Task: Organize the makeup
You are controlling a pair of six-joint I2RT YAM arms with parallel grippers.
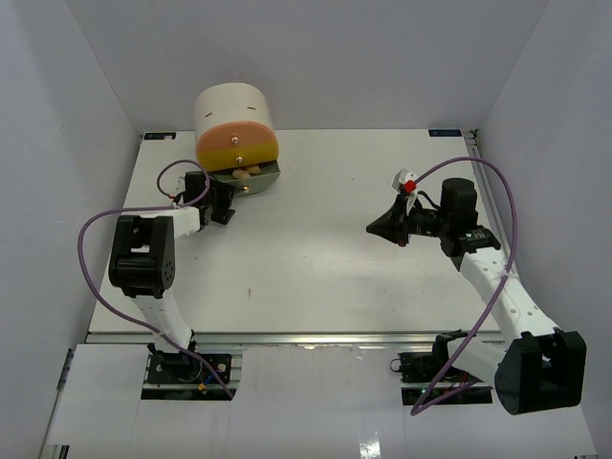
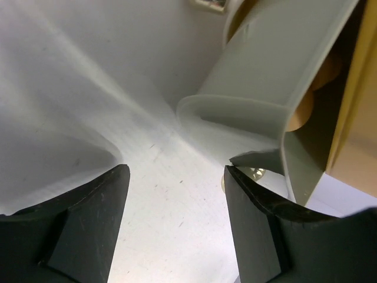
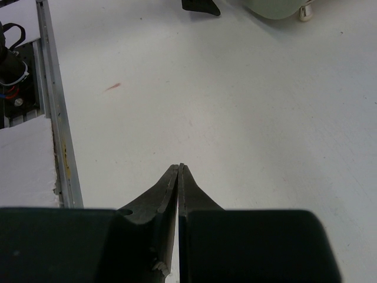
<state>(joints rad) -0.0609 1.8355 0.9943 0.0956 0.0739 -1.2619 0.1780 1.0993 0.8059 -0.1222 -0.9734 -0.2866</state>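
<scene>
Drawer unit (image 1: 234,113): was cream, with orange and yellow fronts.
Open drawer (image 2: 277,65): was pale grey-green.
Sponges (image 2: 301,113): were tan.
Table (image 1: 316,258): was white, with faint scuffs and one small red mark.
Cables (image 1: 96,229): were purple.
Left gripper (image 2: 177,177): was black.
Right gripper (image 3: 179,171): was black.

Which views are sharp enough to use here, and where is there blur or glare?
Top external: evenly lit and sharp, with faint shadows beside the drawer unit. Left wrist: pale streaks smear the table, and the open drawer near the lens looks soft. Right wrist: table crisp, no glare; the right gripper is a dark mass.
</scene>
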